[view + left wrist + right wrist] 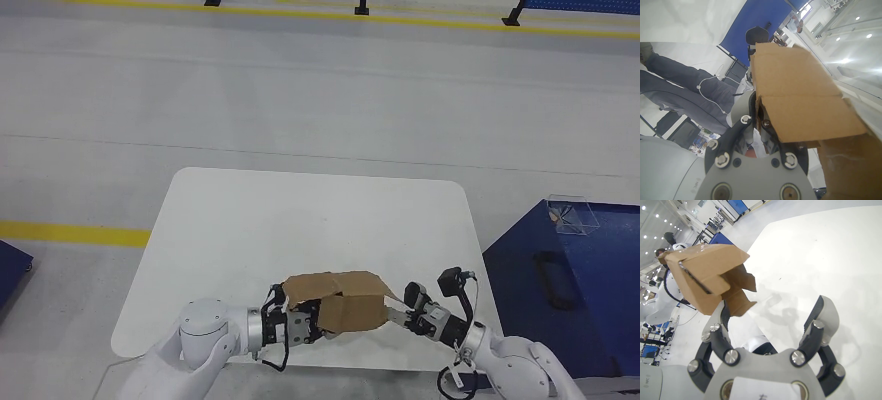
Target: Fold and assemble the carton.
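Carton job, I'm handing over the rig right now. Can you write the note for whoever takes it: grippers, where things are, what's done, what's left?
Left gripper: shut on an edge of the carton, holding it over the near part of the table.
Right gripper: open and empty at the carton's other end. One finger is close by a loose flap; I cannot tell whether they touch.
Done: the carton is partly folded into a box shape.
Left: the flaps at the right gripper's end hang open. Fold them in and close the carton.
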